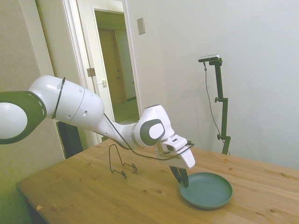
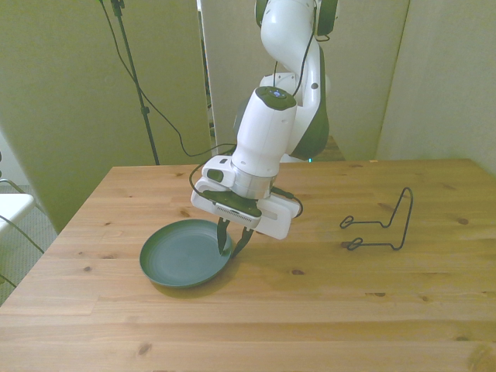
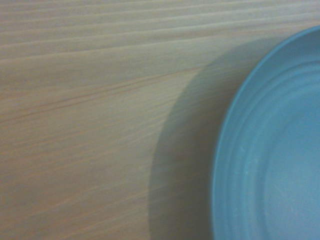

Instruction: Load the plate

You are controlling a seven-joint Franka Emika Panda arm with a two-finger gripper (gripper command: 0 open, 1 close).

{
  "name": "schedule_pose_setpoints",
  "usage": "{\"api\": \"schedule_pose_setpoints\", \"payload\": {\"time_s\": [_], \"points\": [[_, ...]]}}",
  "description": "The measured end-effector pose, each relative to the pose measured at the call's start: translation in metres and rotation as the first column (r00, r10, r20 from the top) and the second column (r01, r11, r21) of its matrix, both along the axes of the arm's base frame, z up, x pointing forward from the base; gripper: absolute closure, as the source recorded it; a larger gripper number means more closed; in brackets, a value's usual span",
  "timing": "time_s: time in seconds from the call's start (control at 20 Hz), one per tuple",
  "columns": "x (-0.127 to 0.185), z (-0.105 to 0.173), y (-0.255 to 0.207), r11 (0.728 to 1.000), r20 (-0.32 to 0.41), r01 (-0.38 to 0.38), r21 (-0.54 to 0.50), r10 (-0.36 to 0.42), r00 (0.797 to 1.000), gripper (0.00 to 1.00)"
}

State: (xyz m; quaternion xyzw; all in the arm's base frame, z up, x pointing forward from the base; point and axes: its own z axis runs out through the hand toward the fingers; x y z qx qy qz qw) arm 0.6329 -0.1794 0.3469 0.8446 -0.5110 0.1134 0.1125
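plate [image 2: 174,260] flat on table [image 2: 310,310], hand [image 2: 233,246] open around its rim, wire rack [image 2: 380,225] well apart, bare wood between

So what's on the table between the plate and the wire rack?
Nothing: between the plate and wire rack the front view shows only bare table.

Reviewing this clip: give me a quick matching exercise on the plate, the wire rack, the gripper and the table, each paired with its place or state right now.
Things:
1. plate
2. wire rack
3. gripper
4. table

Places or states:
A. stands bare, apart from the other things, toward the front view's right
B. wooden, bears everything
C. lies flat and bare, toward the front view's left
D. down at the plate's rim, a finger on each side of it

Pairs: 1-C, 2-A, 3-D, 4-B
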Motion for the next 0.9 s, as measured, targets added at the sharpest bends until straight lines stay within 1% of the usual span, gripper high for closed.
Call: {"api": "schedule_pose_setpoints", "payload": {"time_s": [0.25,0.45,0.55,0.7,0.85,0.9], "points": [[0.001,0.002,0.000,1.000,0.012,-0.020,0.022,0.020,1.000,1.00],[0.001,0.010,0.005,0.996,0.032,-0.019,0.091,0.017,0.999,1.00],[0.001,0.014,0.014,0.989,0.039,-0.022,0.144,0.017,0.999,1.00],[-0.003,0.030,0.029,0.974,0.042,-0.024,0.224,0.015,0.999,1.00],[-0.012,0.059,0.031,0.955,0.045,-0.014,0.296,0.001,0.999,1.00],[-0.017,0.071,0.028,0.944,0.043,-0.009,0.330,-0.006,0.999,1.00]]}}
